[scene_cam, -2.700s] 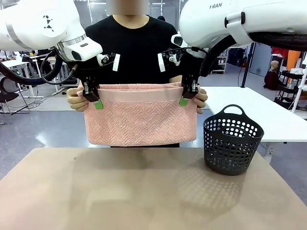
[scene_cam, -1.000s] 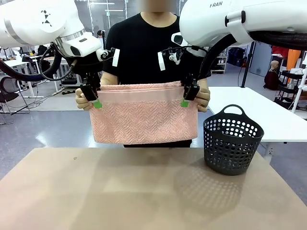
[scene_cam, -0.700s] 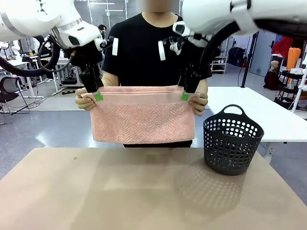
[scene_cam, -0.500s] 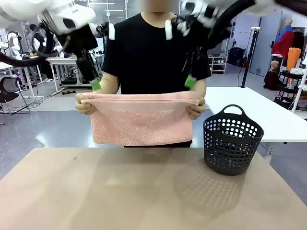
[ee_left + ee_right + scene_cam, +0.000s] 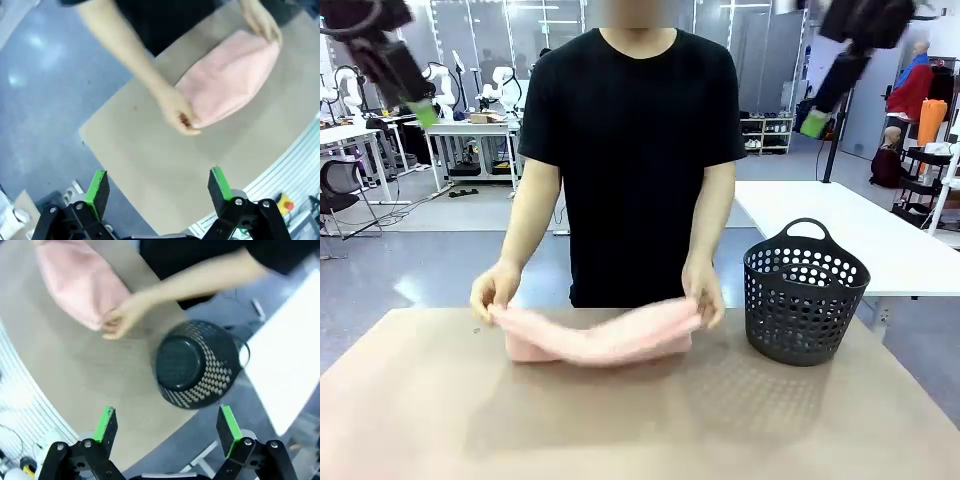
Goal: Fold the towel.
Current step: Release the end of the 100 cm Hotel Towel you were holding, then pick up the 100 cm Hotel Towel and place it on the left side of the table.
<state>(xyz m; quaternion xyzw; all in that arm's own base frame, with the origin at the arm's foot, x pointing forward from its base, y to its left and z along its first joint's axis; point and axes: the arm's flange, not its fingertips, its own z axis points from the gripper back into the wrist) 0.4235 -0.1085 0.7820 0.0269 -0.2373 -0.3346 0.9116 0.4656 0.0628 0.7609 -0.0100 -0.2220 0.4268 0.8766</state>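
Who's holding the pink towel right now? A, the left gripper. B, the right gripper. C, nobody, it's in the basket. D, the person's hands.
D: the person's hands grip both ends of the towel at the table, while the left gripper and right gripper hang open above, holding nothing.

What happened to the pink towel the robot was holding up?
The left gripper and right gripper let go of the towel and swung up and outward, open. The person's hands lowered it down to the table. The basket stayed put.
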